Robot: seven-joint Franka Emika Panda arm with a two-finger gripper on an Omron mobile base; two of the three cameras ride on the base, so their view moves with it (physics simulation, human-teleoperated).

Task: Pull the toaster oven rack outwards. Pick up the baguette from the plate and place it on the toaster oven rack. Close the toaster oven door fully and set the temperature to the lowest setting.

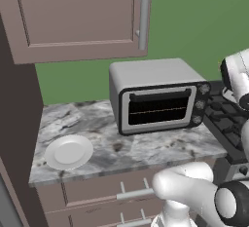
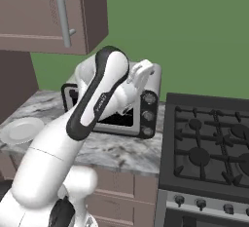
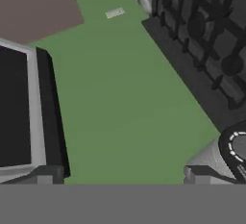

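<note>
Gripper [image 3: 122,176] jaws are wide apart, with nothing between them.

Toaster oven [image 1: 155,94] sits on the counter [image 1: 146,148] against the green wall [image 1: 194,21], just left of the stove [image 2: 209,143]. Toaster oven door [image 1: 158,105] is upright and flush with the front. Toaster oven rack [image 1: 158,109] shows through the glass as horizontal bars, inside the cavity. Three knobs [image 1: 199,105] are stacked down the right strip.

Plate [image 1: 68,151] is on the counter near its front left edge, well apart from the oven. I see only its plain white face.

View differences:
- Left base view: clean look at the whole oven front, the window and the plate. My arm sits low at the right and covers none of it.
- Right base view: my arm [image 2: 97,104] crosses in front of the oven and hides most of the door. The knob strip and the door's lower right corner stay visible. The hand is up by the oven's top right corner. The stove top and its burners are partly cut off at the right edge here.
- Hand view: rolled. A dark pane in a silver frame runs along the left edge, probably the unit above the stove. Green wall is in the middle and stove grates are at upper right. My fingertips [image 3: 48,175] are spread at the bottom.
</note>
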